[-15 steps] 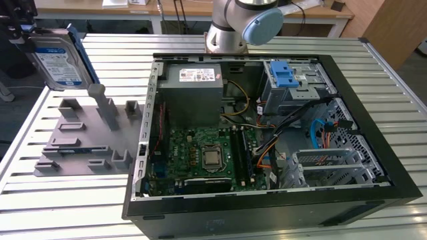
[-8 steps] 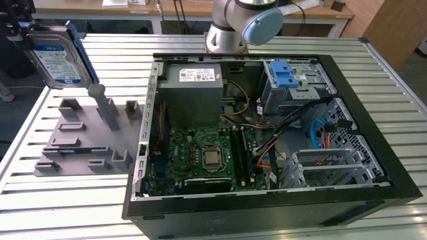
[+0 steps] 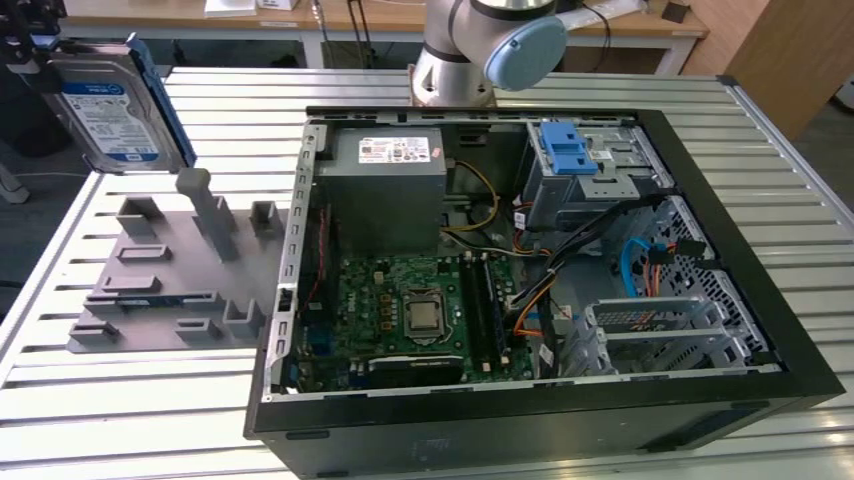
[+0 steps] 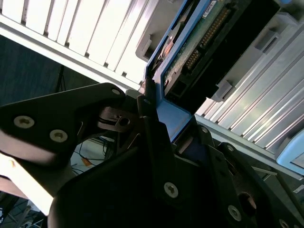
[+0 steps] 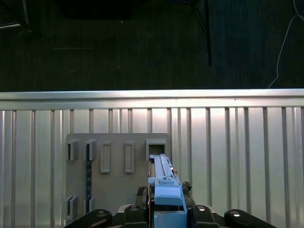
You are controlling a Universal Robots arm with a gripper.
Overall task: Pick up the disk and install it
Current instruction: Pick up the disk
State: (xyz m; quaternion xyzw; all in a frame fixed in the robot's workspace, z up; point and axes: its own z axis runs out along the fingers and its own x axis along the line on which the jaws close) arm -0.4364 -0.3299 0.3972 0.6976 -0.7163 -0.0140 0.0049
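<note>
Pick-up looks done: the gripper [image 4: 173, 121] has its fingers [image 4: 152, 128] pinching the disk [image 3: 118, 108] by its blue carrier, upright in the air above the grey rack [image 3: 174, 270], well apart from the open computer case [image 3: 534, 430], so installing it remains.

A robotics lab: slatted aluminium bench [image 3: 134, 410], opened computer case [image 3: 534, 425], wooden desks [image 3: 374, 15] behind.
</note>
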